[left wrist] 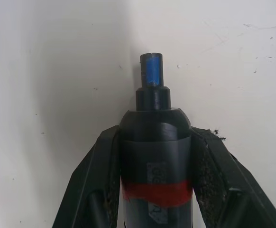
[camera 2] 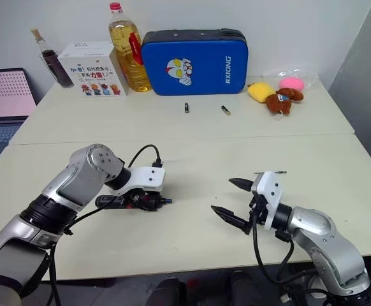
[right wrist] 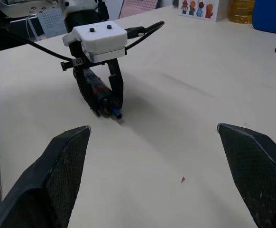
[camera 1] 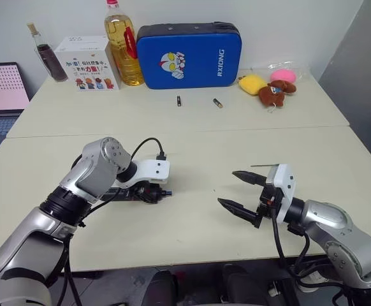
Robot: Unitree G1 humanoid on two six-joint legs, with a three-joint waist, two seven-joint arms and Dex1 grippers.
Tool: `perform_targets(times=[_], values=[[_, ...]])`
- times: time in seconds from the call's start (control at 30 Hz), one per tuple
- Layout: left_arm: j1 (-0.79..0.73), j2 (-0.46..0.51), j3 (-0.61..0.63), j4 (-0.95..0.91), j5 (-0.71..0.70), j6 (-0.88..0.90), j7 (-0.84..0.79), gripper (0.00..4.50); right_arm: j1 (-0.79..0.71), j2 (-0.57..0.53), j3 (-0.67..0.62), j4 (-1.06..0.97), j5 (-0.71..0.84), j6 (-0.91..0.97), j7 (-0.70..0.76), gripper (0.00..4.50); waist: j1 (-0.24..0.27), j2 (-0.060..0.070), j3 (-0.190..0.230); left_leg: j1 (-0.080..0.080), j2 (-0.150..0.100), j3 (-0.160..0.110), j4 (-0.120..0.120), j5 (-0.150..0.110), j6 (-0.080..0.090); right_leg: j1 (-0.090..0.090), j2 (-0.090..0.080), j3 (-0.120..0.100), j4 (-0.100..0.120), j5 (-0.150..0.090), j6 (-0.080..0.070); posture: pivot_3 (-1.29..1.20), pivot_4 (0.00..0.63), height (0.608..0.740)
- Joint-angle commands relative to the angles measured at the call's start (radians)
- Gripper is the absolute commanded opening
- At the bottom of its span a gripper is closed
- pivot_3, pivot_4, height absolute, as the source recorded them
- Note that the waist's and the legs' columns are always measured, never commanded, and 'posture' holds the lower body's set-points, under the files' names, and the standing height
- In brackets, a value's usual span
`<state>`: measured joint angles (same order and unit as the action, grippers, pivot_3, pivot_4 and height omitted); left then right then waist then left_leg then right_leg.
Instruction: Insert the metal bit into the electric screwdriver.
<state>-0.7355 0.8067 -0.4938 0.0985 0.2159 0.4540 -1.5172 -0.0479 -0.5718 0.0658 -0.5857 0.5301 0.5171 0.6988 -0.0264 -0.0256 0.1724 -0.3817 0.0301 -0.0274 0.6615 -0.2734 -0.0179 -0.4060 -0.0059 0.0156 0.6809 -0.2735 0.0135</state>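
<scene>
The electric screwdriver (left wrist: 154,161), dark with a red band and a blue-tipped nose, lies flat on the cream table (camera 1: 192,223) at the left. My left gripper (camera 1: 150,191) points steeply down and is shut on its body, with one finger (left wrist: 95,175) pressed against each side. In the right wrist view the screwdriver (right wrist: 102,97) shows under the left gripper's white housing. My right gripper (camera 1: 227,187) hovers level to the right, open and with nothing in it, facing the screwdriver's nose. The metal bit (camera 1: 261,166), a thin dark rod, lies on the table just behind the right gripper.
Along the table's far edge stand a blue case (camera 1: 189,56), an oil bottle (camera 1: 123,44), a white box (camera 1: 87,64) and a dark bottle (camera 1: 48,57). Two short dark cylinders (camera 1: 179,101) lie before the case. Plush toys (camera 1: 268,89) sit far right, a laptop (camera 1: 0,95) far left.
</scene>
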Motion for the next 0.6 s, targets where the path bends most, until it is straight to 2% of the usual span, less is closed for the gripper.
perform_targets(times=[0.03, 0.17, 0.3, 0.4, 0.47, 0.6], values=[[0.05, 0.004, -0.004, -0.015, -0.001, 0.037, 0.017, 1.68, 0.0, -0.025, 0.006, -0.049, 0.012, -0.007, 0.036, 4.5, 0.0, 0.0, 0.0, 0.0, 0.0, 0.0, 0.0, 0.0, 0.0, 0.0, 0.0, 0.0, 0.0, 0.0, 0.0, 0.0, 0.15, 0.74], [0.039, -0.042, 0.078, -0.043, -0.076, 0.108, 0.049, 1.68, -0.001, -0.066, 0.0, -0.062, 0.021, 0.0, 0.074, 4.5, 0.0, 0.0, 0.0, 0.0, 0.0, 0.0, 0.0, 0.0, 0.0, 0.0, 0.0, 0.0, 0.0, 0.0, 0.0, 0.0, 0.15, 0.74], [-0.119, -0.276, 0.372, 0.065, -0.298, 0.105, 0.254, 1.68, -0.134, -0.041, -0.077, -0.016, 0.033, 0.002, 0.008, 4.5, 0.026, -0.002, 0.002, -0.003, -0.001, -0.002, 0.003, 0.0, 0.0, 0.0, -0.002, -0.003, 0.0, 0.0, 0.001, 0.0, 0.15, 0.74], [-0.163, -0.436, 0.552, 0.147, -0.396, -0.002, 0.479, 1.68, -0.257, 0.036, -0.09, 0.024, 0.016, -0.002, -0.078, 4.5, 0.033, -0.004, 0.003, -0.01, -0.001, -0.005, 0.01, 0.0, 0.0, -0.002, -0.002, -0.005, 0.0, 0.002, 0.002, 0.0, 0.15, 0.74], [-0.158, -0.491, 0.592, 0.161, -0.418, -0.045, 0.563, 1.68, -0.293, 0.059, -0.086, 0.029, 0.012, 0.001, -0.095, 4.5, 0.029, -0.004, 0.003, -0.012, -0.001, -0.005, 0.011, 0.0, 0.0, -0.004, -0.003, -0.004, 0.0, 0.002, 0.002, 0.0, 0.15, 0.74], [-0.066, -0.618, 0.662, 0.182, -0.44, -0.29, 0.724, 1.68, -0.364, 0.122, -0.052, 0.04, -0.025, 0.001, -0.156, 4.5, 0.019, -0.002, 0.002, -0.008, -0.002, -0.002, 0.004, 0.0, 0.0, -0.005, -0.006, 0.0, 0.0, 0.002, 0.002, 0.0, 0.15, 0.74]])
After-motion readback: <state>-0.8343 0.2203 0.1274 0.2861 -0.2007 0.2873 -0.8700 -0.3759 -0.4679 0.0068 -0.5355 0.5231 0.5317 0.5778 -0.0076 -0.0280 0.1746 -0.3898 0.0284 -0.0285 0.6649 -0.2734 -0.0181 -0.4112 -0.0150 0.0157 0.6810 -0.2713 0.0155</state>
